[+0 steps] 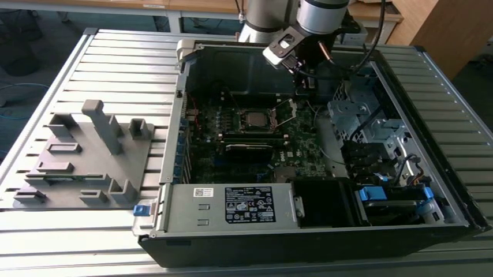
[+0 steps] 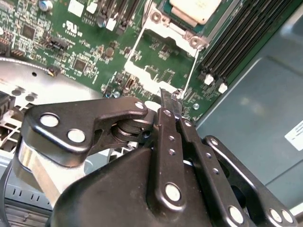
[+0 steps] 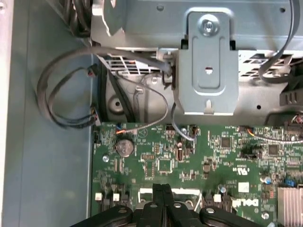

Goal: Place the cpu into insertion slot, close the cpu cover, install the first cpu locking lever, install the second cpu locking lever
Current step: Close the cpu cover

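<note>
Second wrist view: the cpu (image 2: 196,8) lies flat in the insertion slot (image 2: 174,17), with its pale metal top facing up and its edges parallel to the edges of the slot. The cpu cover (image 2: 142,78) is not closed. It is swung back away from the slot, with its hinge side next to the slot and its free edge pointing toward the gripper (image 2: 169,100), and green board shows through its window. A thin wire lever runs along each side of the cover. The gripper's fingers are pressed together and their tips are at the free edge of the cover. Whether the thin metal is between them, I cannot tell. The long black memory slots (image 2: 236,42) run beside the socket.

The exterior view shows the container around all this: the open computer case (image 1: 185,57) lies on a slatted metal table (image 1: 115,52) and holds the motherboard, a boxed power supply (image 1: 231,205) and drive cages. The arm reaches into the case at its far end. A grey plastic fixture (image 1: 85,156) stands on the table at the exterior view's left, well apart from the socket.

The first wrist view adds what is beyond the fingers: a coin battery (image 3: 125,147), looped cables (image 3: 61,94) and a steel bracket (image 3: 206,71).
</note>
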